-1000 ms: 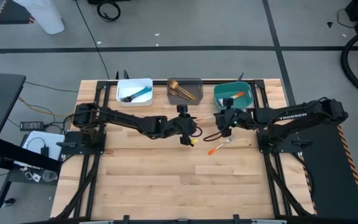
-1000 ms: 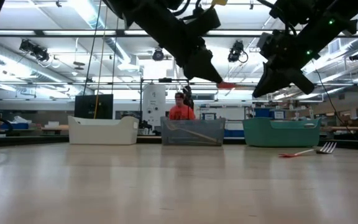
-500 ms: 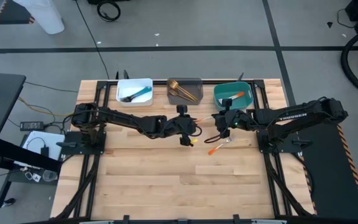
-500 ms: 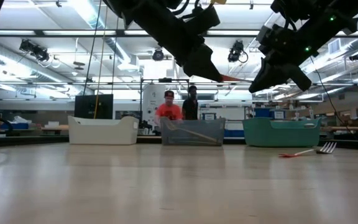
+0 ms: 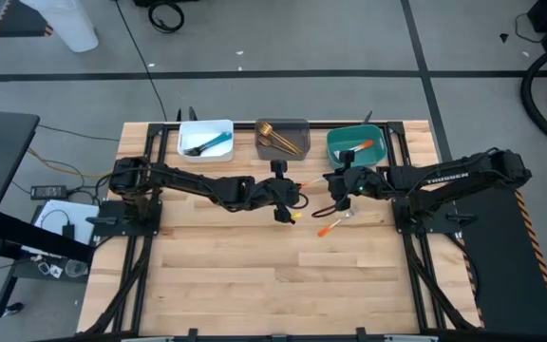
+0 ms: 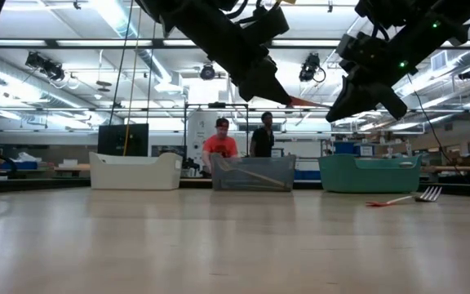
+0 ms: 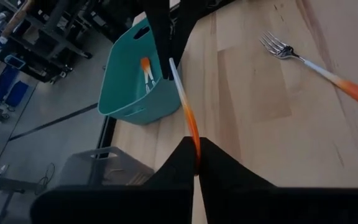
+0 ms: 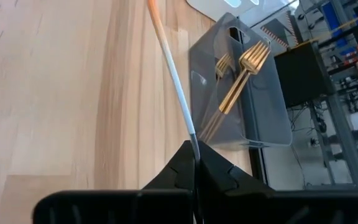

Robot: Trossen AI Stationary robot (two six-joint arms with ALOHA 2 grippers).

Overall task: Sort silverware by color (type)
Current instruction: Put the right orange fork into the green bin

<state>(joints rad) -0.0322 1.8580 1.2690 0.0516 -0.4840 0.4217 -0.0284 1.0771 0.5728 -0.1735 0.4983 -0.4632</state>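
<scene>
A pale wooden table (image 5: 254, 275) sits under me, a workshop behind it where two people (image 6: 239, 144) stand. Along its 12 o'clock edge sit a white bin (image 5: 206, 140), a grey bin (image 5: 283, 138) holding gold forks (image 8: 246, 68), and a teal bin (image 5: 354, 146). My left gripper (image 7: 197, 163) and my right gripper (image 8: 196, 155) meet above the table's middle, each pinched tight on one end of the same orange-handled utensil (image 7: 182, 99): left on the orange handle, right on the metal end. An orange-handled fork (image 5: 335, 223) lies on the boards at 5 o'clock from them.
</scene>
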